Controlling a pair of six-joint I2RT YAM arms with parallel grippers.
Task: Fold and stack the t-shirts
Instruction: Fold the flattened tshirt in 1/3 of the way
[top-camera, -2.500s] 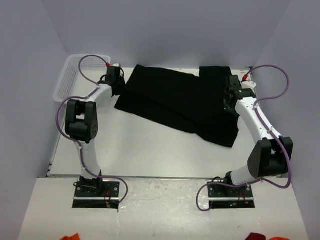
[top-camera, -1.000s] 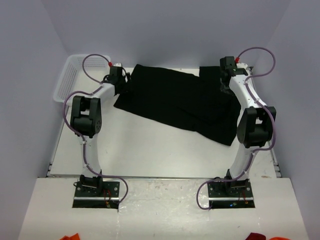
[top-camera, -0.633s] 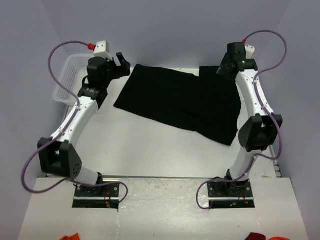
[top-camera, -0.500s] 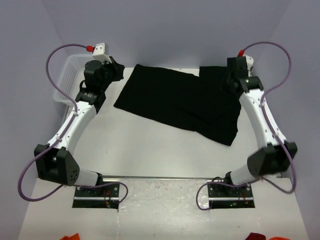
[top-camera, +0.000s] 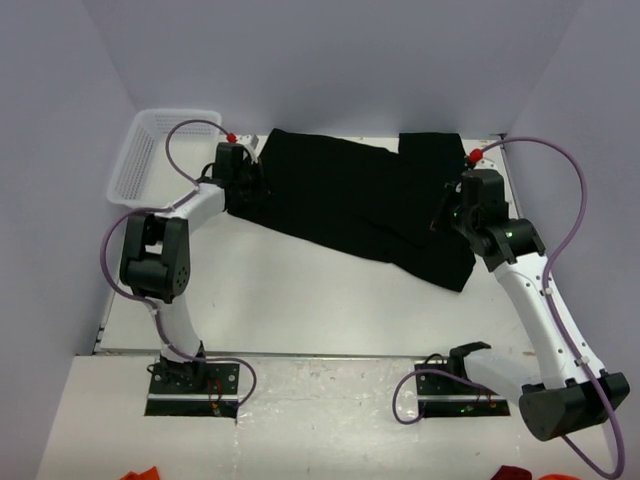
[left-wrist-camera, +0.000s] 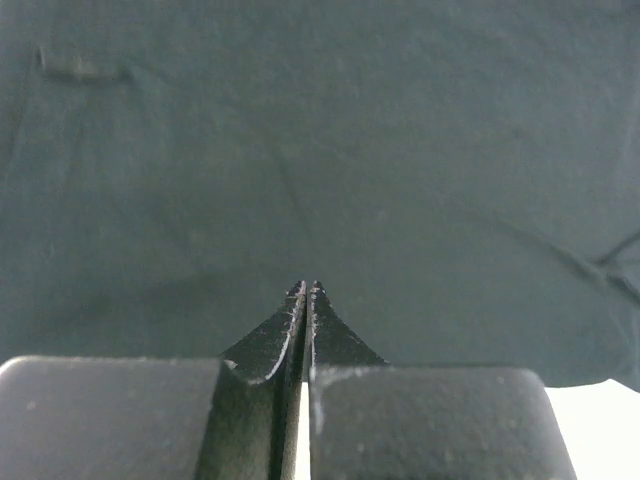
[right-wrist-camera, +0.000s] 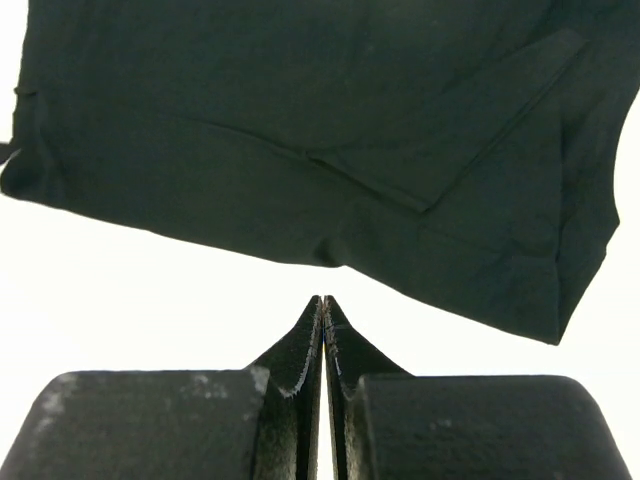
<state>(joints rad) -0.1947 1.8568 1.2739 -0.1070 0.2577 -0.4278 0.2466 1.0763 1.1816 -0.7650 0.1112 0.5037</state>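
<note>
Item: t-shirts (top-camera: 360, 205), black cloth, laid flat in overlapping layers on the far half of the white table (top-camera: 300, 300); the number of layers cannot be told.
Orientation: long axis diagonal, from the far left down to the near right corner. A narrower flap reaches the far edge on the right. One folded edge shows in the right wrist view.
Surroundings: white mesh basket (top-camera: 135, 160) at the far left corner, apart from the cloth.
Left tool (left-wrist-camera: 308, 290): pressed together, pinching nothing, tips over the cloth's left part.
Right tool (right-wrist-camera: 323, 300): pressed together, pinching nothing, tips over the cloth's right part.
Obstructions: both arms overlap the cloth's ends in the top view.
</note>
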